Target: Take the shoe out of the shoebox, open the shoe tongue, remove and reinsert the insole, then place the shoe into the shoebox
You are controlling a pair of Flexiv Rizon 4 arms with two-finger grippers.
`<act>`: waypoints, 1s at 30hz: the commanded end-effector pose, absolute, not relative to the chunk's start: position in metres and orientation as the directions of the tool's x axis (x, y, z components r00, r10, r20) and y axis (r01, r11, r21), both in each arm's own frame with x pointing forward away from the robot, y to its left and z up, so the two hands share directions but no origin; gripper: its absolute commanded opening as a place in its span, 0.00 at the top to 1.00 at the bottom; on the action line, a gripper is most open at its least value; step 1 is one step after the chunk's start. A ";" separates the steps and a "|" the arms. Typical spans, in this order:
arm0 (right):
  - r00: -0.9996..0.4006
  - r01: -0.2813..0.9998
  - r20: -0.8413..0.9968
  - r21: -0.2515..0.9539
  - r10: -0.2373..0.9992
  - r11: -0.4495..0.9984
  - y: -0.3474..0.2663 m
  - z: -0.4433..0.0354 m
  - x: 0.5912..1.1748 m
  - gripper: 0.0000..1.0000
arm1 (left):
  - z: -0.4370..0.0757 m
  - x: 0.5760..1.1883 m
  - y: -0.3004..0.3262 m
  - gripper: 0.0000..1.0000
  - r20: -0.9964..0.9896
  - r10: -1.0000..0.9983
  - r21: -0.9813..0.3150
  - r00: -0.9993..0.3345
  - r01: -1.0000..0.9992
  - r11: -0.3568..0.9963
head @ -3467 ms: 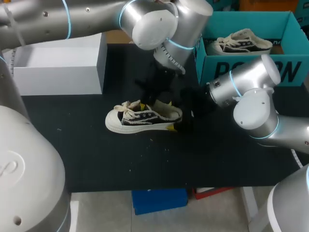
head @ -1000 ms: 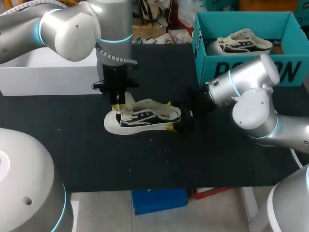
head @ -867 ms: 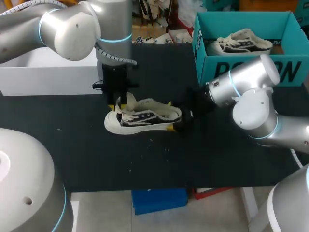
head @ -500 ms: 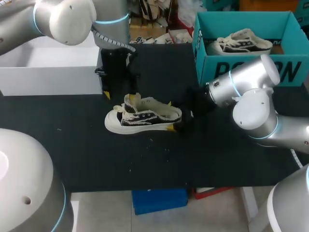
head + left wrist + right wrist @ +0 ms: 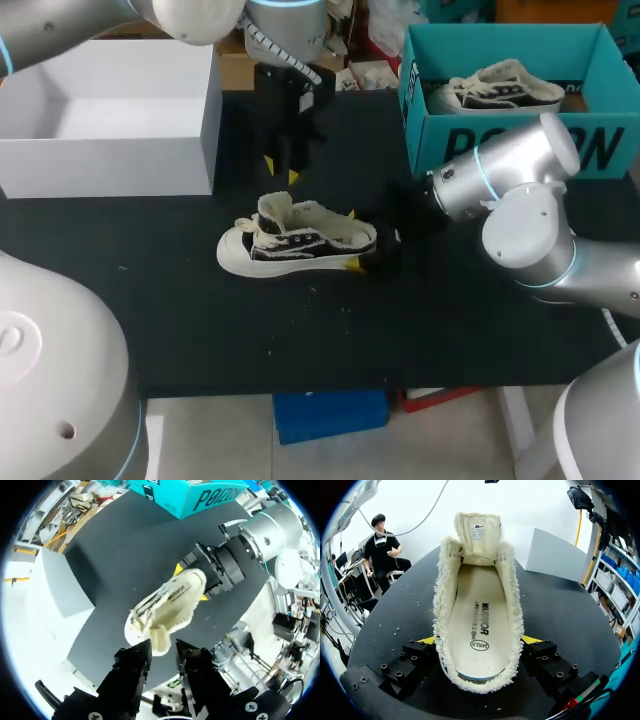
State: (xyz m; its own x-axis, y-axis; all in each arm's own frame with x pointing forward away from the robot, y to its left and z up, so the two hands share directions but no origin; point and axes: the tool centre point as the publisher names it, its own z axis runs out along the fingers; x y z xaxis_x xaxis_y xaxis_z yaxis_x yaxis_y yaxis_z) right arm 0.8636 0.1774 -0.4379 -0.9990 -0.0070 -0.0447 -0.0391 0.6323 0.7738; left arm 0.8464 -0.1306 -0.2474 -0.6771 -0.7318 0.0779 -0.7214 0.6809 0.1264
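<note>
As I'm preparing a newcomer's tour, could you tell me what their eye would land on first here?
First, the shoe standing mid-table, its heel clamped in the right gripper, with the tongue raised so the insole shows. Next, the shoebox at the far right holding a second shoe, and the left gripper hovering open beyond the first shoe.

1. In the right wrist view the shoe (image 5: 477, 625) hides its toe behind the raised tongue (image 5: 477, 532).
2. The shoebox (image 5: 520, 150) wall covers the second shoe (image 5: 497, 88) (its sole).
3. The head view's edge cuts off the white box (image 5: 110, 160).
</note>
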 end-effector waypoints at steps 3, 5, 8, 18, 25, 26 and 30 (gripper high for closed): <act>-0.999 -0.038 -0.045 0.773 -0.005 0.633 0.178 -0.439 0.864 1.00 | -0.253 0.861 -0.140 1.00 0.339 0.007 0.264 -0.941 0.102 0.959; -0.999 -0.038 -0.045 0.773 -0.005 0.633 0.178 -0.439 0.864 1.00 | -0.253 0.861 -0.140 1.00 0.339 0.007 0.264 -0.941 0.102 0.959; -0.999 -0.038 -0.045 0.773 -0.005 0.633 0.178 -0.439 0.864 1.00 | -0.253 0.861 -0.140 1.00 0.339 0.007 0.264 -0.941 0.102 0.959; -0.999 -0.038 -0.045 0.773 -0.005 0.633 0.178 -0.439 0.864 1.00 | -0.260 0.851 -0.132 1.00 0.185 0.115 0.098 -0.976 0.135 0.986; -0.999 -0.038 -0.045 0.773 -0.005 0.633 0.178 -0.439 0.864 1.00 | -0.260 0.847 -0.129 1.00 0.146 0.145 -0.018 -0.979 0.144 0.989; -0.999 -0.038 -0.045 0.773 -0.005 0.633 0.178 -0.439 0.864 1.00 | -0.260 0.847 -0.129 1.00 0.146 0.145 -0.018 -0.979 0.144 0.989; -0.999 -0.038 -0.045 0.773 -0.005 0.633 0.178 -0.439 0.864 1.00 | -0.260 0.847 -0.129 1.00 0.146 0.145 -0.018 -0.979 0.144 0.989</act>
State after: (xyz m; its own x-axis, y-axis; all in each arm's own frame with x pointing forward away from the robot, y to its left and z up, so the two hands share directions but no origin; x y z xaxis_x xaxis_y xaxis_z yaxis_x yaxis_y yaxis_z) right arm 0.8636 0.1774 -0.4379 -0.9990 -0.0070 -0.0447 -0.0390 0.6323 0.7738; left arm 0.8558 -0.1427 -0.2587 -0.9736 0.1166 0.1961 0.1336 0.9881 0.0759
